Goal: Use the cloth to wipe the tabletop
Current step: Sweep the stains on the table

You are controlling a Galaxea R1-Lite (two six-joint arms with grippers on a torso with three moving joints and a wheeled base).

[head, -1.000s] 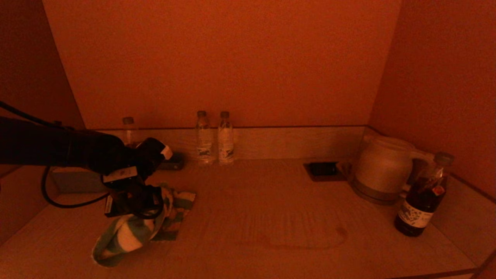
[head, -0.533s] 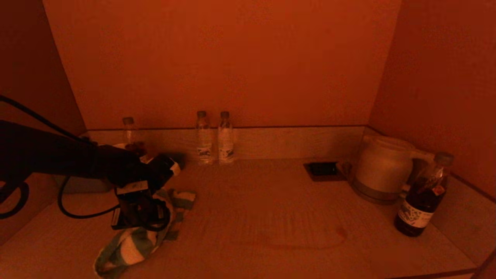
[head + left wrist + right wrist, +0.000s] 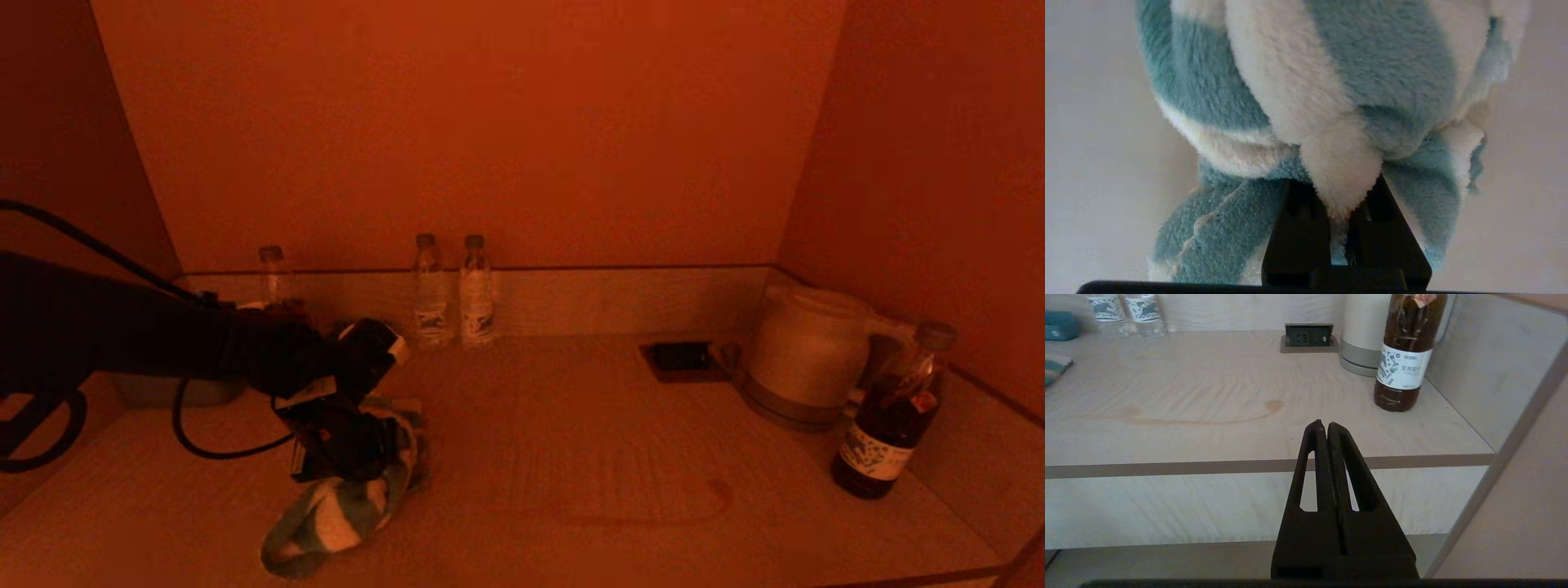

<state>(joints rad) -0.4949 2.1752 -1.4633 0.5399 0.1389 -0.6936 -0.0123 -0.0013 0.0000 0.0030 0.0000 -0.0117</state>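
Observation:
A fluffy teal and white striped cloth (image 3: pixel 335 514) hangs bunched from my left gripper (image 3: pixel 343 457) at the left of the tabletop (image 3: pixel 571 457), its lower end on or just above the wood. In the left wrist view my left gripper (image 3: pixel 1341 196) is shut on a fold of the cloth (image 3: pixel 1331 102). A curved brown stain (image 3: pixel 645 510) lies to the right of the cloth; it also shows in the right wrist view (image 3: pixel 1200 418). My right gripper (image 3: pixel 1326 426) is shut and empty, parked in front of the table's front edge, out of the head view.
Two water bottles (image 3: pixel 449 290) and a third (image 3: pixel 273 278) stand along the back wall. A kettle (image 3: pixel 804 351), a dark drink bottle (image 3: pixel 890 416) and a socket panel (image 3: pixel 682 359) are at the right. Side walls close the table in.
My left gripper has carried the cloth to the right and slightly forward, toward the stain. The cloth has bunched up under it. The right arm has not moved.

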